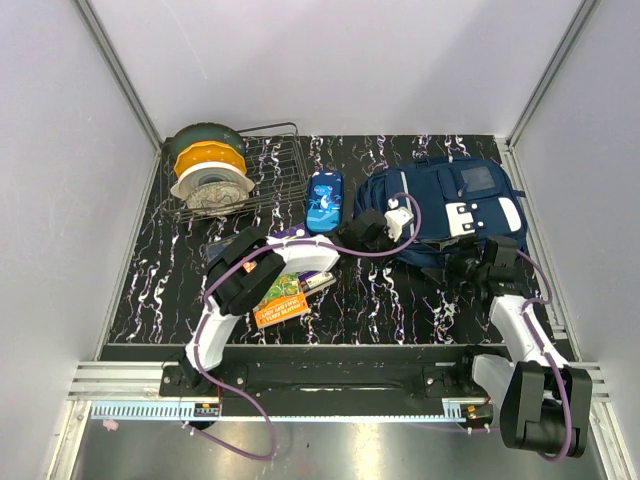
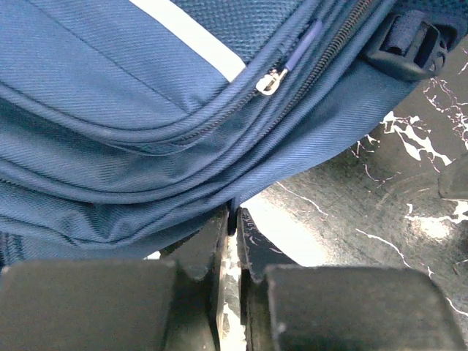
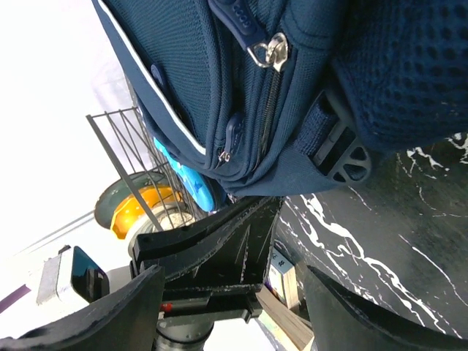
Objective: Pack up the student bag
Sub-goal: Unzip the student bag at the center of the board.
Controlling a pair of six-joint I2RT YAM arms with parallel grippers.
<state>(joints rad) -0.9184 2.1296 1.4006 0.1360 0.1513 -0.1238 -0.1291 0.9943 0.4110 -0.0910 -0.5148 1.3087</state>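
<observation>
The student bag [image 1: 450,205] lay at 1 o'clock on the table [image 1: 400,300]. Only the left wrist view showed the left gripper [image 2: 232,223] pinched nearly closed on its fabric edge. The right gripper [image 3: 235,281] gaped wide, empty.

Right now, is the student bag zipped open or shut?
Shut where visible: both wrist views show closed zipper teeth on the backpack; hidden parts, cannot tell.

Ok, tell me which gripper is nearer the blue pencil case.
Left. The left gripper sits right of the pencil case, at the student bag's left edge; the right gripper is farther off, at the bag's near edge.
</observation>
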